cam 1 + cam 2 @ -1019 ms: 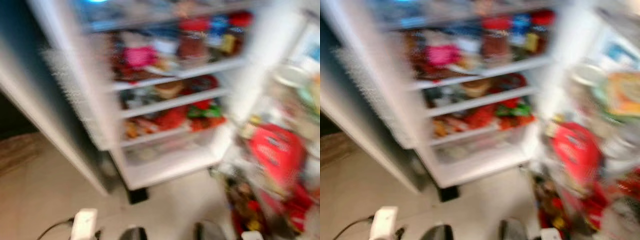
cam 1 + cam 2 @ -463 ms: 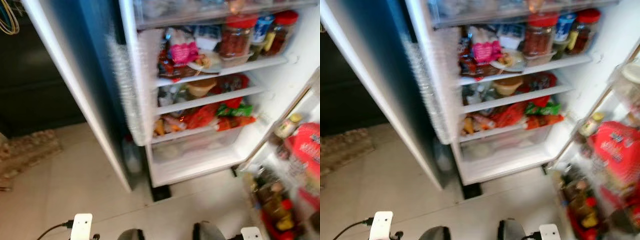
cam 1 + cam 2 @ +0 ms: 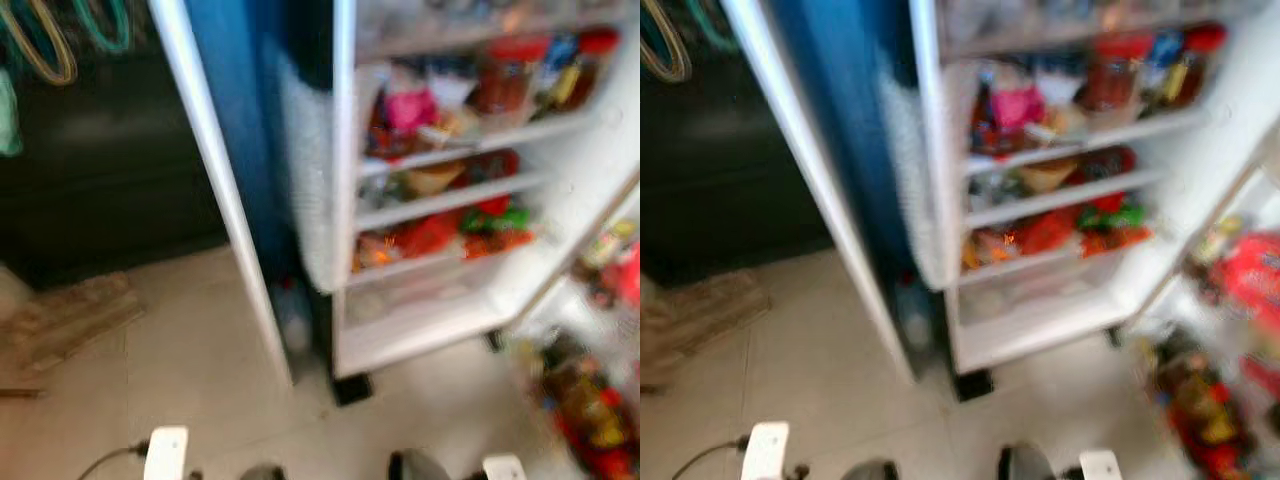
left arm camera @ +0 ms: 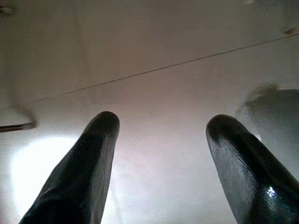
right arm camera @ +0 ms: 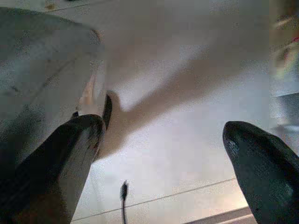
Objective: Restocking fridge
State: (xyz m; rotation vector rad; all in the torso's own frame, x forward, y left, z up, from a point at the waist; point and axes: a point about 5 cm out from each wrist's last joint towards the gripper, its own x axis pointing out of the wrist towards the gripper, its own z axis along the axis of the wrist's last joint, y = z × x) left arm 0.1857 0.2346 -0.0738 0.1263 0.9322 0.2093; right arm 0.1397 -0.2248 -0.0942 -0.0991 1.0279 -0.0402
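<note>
The fridge (image 3: 340,180) stands open before me, its shelves (image 3: 450,200) packed with jars, packets and vegetables. Red-lidded jars (image 3: 505,75) sit on an upper shelf. The open door (image 3: 590,400) at the right holds bottles and a red packet (image 3: 1250,280) in its racks. The picture is blurred. Both arms hang low. My left gripper (image 4: 161,126) is open over pale floor tiles with nothing between its fingers. My right gripper (image 5: 163,135) is open too, above the floor beside my own foot.
A dark cabinet (image 3: 110,170) stands left of the fridge, with coloured hoops (image 3: 40,45) hanging above it. A brown mat (image 3: 65,320) lies on the beige tiled floor (image 3: 190,370). A cable (image 5: 123,200) trails on the floor. My feet (image 3: 415,467) show at the lower edge.
The whole picture has shifted: the fridge now sits further right and the dark cabinet and mat have come into view at the left, so the camera has turned left. Both grippers hang as before.
</note>
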